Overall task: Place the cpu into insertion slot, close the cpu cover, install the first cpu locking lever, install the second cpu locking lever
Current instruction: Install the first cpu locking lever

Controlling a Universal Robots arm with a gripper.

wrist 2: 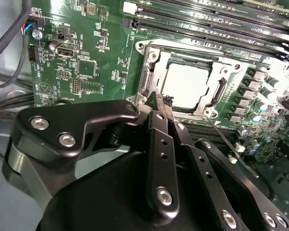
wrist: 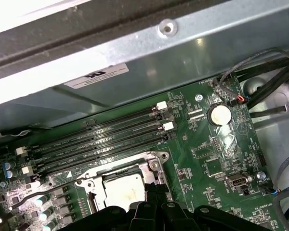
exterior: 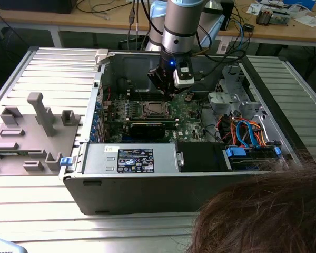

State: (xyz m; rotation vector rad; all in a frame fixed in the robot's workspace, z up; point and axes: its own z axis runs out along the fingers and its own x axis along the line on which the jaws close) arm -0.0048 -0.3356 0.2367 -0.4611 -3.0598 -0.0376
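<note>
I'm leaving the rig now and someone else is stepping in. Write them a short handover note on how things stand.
Gripper: just above the near edge of the socket, holding nothing that shows; it is shut.
Chip: already seated in the socket, silver top showing.
Cover: appears down around the chip.
Locking levers: a thin wire lever stands loose beside the socket, so latching looks unfinished.

Lab: cluttered workbench (exterior: 284, 26), open computer case (exterior: 147, 179).
</note>
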